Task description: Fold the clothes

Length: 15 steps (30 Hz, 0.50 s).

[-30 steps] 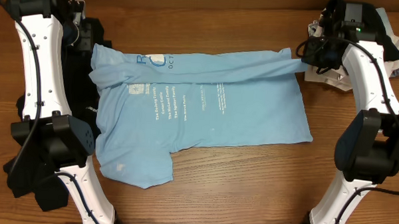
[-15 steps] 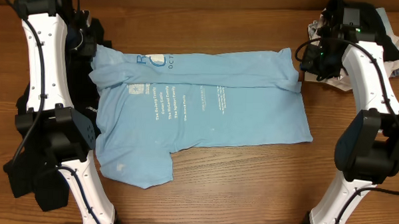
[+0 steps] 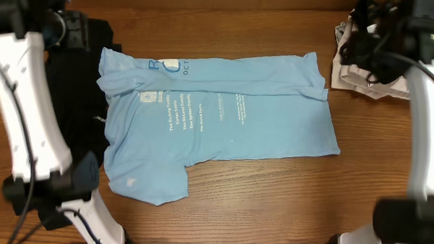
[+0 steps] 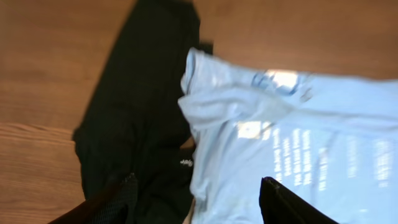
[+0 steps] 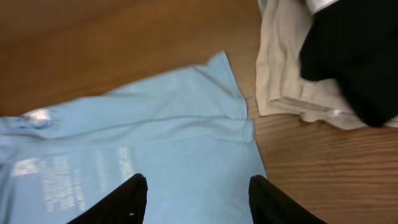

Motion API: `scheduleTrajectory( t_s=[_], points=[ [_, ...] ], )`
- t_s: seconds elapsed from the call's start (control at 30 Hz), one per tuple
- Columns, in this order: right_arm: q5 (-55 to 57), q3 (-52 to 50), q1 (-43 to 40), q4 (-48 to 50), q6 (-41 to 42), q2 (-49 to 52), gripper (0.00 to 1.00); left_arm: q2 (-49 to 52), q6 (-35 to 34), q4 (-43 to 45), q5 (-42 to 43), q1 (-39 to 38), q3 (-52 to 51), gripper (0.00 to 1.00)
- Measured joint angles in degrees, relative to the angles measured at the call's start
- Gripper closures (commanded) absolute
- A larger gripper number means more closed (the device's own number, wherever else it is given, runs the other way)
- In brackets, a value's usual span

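we log light blue short-sleeved cloth T-shirt [image 3: 224, 115] flat on wooden desk [image 3: 272, 203], long axis left-right | left hand [image 4: 198, 183] spread, empty, over collar end | right hand [image 5: 198, 182] spread, empty, over hem end | we judge each nearest its own end

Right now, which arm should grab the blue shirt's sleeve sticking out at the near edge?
Probably left: the sleeve lies at the T-shirt end nearer the left gripper; the right gripper hangs open over the opposite end.

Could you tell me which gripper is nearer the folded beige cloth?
Right. The right gripper hovers beside the beige cloth; the left gripper is across the table, above the black garment.
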Motion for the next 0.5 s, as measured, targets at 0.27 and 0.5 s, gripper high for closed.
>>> scheduleTrajectory(
  t_s=[0.27, 0.5],
  points=[
    [-0.68, 1.79, 0.0, -10.38, 0.57, -16.68, 0.43, -17.03, -3.8, -0.02, 3.3, -0.37, -4.42, 0.3],
    [-0.83, 1.68, 0.0, -17.31, 1.4, -19.21, 0.44, -31.54, -8.63, 0.07, 3.54, -0.39, -26.01, 0.24]
  ],
)
